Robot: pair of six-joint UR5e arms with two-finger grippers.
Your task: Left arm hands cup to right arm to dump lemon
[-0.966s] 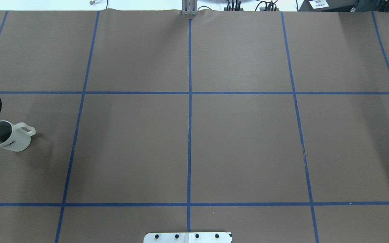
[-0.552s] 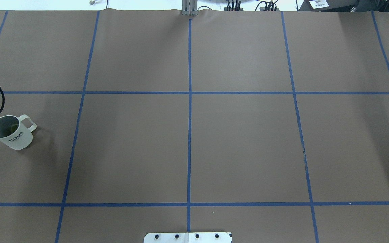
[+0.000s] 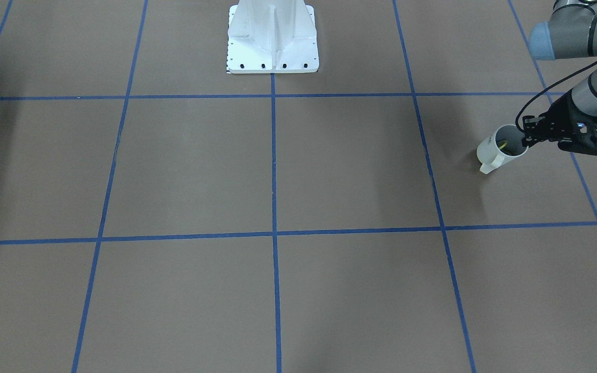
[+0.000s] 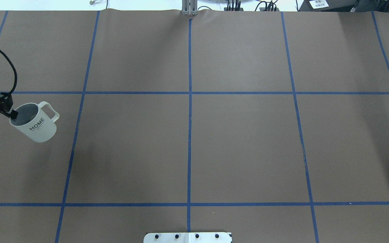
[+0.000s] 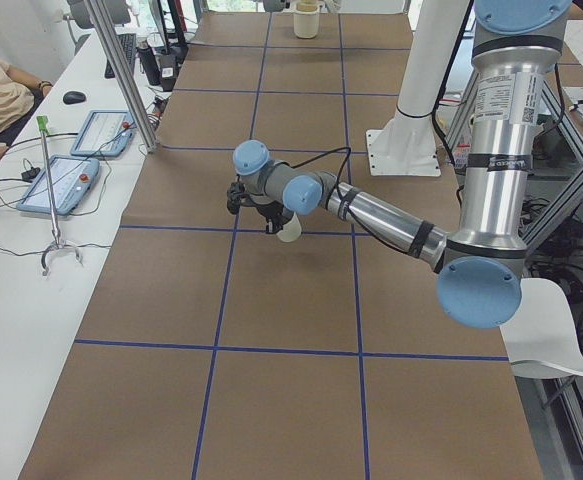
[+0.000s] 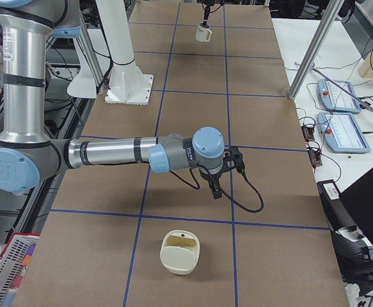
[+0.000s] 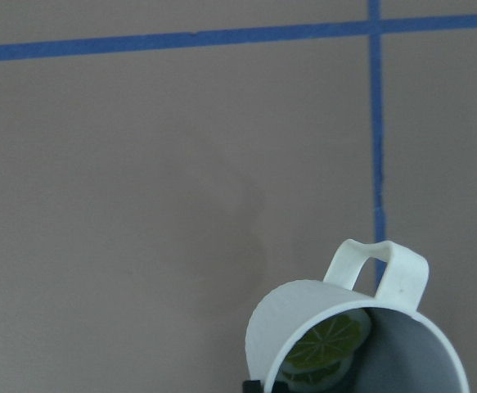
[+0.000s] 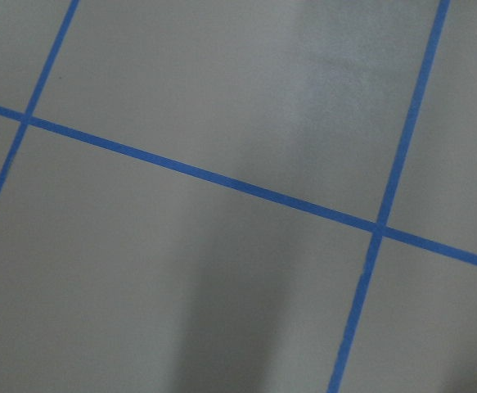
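Observation:
The cup (image 4: 36, 126) is a white mug with "HOME" on its side and its handle (image 4: 52, 111) toward the table's middle. My left gripper (image 4: 11, 114) is shut on its rim and holds it tilted above the brown table at the far left. It also shows in the front view (image 3: 496, 151) and the left wrist view (image 7: 303, 315). The lemon (image 7: 326, 345), a yellow-green slice, lies inside the cup. My right gripper (image 6: 215, 189) shows only in the exterior right view, low over the table's other end; it is open.
The robot's white base (image 3: 272, 39) stands at the table's edge in the middle. A cream container (image 6: 180, 252) sits on the table near my right gripper. Blue tape lines divide the brown table. Side benches carry pendants and cables.
My left gripper has lifted the cup off the table and carried it up and to the right in the overhead view. The cup now shows larger.

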